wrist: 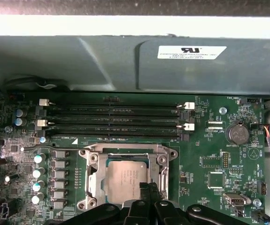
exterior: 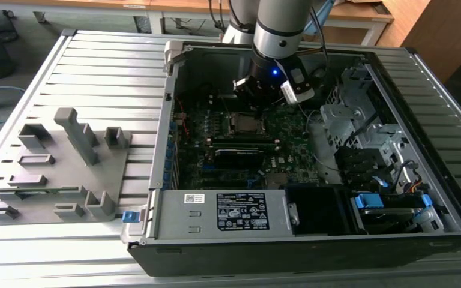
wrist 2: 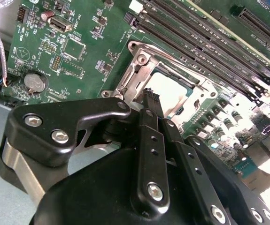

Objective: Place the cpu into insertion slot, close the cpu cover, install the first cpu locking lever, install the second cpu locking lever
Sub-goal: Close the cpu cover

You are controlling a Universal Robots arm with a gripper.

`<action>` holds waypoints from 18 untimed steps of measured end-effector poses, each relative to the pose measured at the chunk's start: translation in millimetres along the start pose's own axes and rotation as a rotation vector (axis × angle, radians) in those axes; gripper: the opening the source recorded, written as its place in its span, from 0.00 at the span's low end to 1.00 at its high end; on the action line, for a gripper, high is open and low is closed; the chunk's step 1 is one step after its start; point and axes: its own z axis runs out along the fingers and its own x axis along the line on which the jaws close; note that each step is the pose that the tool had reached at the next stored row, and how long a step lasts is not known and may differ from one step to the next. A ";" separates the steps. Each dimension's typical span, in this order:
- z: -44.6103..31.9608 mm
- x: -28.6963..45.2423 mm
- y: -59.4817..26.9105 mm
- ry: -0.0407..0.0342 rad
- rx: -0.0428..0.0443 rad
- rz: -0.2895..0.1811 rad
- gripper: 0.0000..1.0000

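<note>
In the upper middle of the exterior view, the arm (exterior: 278, 30) reaches down into an open computer case (exterior: 391, 240) lying on a slatted grey table (exterior: 94, 66). Its fingers (wrist 2: 147, 115) are pressed together with nothing seen between them. Their tips hang at the edge of the insertion slot (exterior: 235, 123), on the side away from the long black memory slots (wrist: 113, 117). Whether the tips touch the metal there cannot be told.

The cpu (wrist: 125, 180) sits flat in the slot, its dull silver top facing up. The cpu cover (wrist: 92, 180) lies down over it, so the chip shows through the frame's square window. The slot stands on the green motherboard (exterior: 206, 129), with a coin battery (wrist: 238, 133) well apart from it on the same board.

In the lower middle of the exterior view, the white-labelled power supply box (exterior: 222, 211) fills the near end of the case. At the exterior view's left, a grey fixture (exterior: 54, 168) with upright blocks rests on the table beside the case.
</note>
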 end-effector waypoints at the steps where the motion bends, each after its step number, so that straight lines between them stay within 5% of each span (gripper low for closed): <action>1: 0.1 0.1 -0.1 0.0000 0.0002 0.000 0.10; 18: -0.3 0.1 -0.2 0.0000 0.0003 0.000 0.10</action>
